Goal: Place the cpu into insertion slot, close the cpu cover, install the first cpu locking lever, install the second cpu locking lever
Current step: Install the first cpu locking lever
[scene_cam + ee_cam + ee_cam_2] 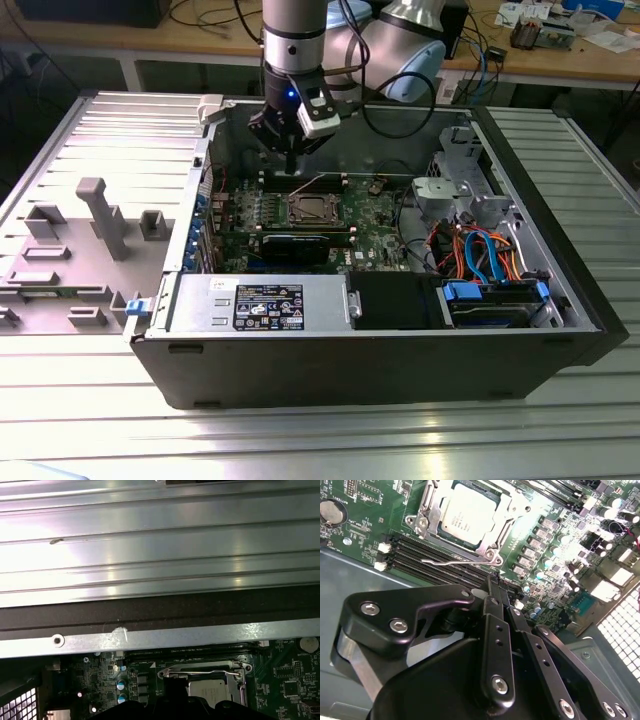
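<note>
The cpu, a silvery-grey square chip, lies in the socket on the green motherboard; it is also visible in the first wrist view, cpu. The cpu cover, a thin metal frame, lies flat around it. A thin wire locking lever runs along the socket edge beside the memory slots, and a lever crosses the socket's edge. My gripper hangs above the board just behind the socket, fingers pointing down. In the second wrist view the gripper is shut with nothing in it.
The open computer case walls in the board. A long black card lies in front of the socket, then the power supply. Orange and blue cables fill the exterior view's right. A grey fixture tray sits outside at left.
</note>
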{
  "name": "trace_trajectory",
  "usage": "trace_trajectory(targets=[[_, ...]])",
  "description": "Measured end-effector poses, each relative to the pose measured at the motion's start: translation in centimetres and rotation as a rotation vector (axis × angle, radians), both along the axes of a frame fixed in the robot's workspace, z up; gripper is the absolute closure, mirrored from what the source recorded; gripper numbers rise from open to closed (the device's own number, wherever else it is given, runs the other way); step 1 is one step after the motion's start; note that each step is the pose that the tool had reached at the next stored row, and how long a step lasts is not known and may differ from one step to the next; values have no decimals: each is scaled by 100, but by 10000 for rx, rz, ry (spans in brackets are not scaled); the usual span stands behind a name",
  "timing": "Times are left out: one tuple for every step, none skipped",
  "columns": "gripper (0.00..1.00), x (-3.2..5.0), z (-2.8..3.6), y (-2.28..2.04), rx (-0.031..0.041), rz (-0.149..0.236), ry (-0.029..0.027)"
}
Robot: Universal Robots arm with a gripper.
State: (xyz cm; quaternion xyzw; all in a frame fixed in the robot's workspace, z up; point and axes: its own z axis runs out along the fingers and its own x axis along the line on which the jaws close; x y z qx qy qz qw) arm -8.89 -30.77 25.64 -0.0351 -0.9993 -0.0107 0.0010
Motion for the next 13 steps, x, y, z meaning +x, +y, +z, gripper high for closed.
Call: trace_trajectory(targets=[[89,0,-1,0,0,0,0],[89,0,-4,0,0,0,0],[89,0,-8,0,1,0,0],[89,0,-13,0,0,0,0],[89,0,-19,0,0,0,0],[89,2,-27,0,1,-1,0],[89,6,-40,0,0,0,0],[89,7,-57,0,-1,-1,1],[89,11,-66,0,1,0,0],[89,17,-74,0,0,1,0],[89,20,-84,0,0,0,0],[89,23,-90,0,0,0,1],[89,25,-98,0,-1,-1,2]])
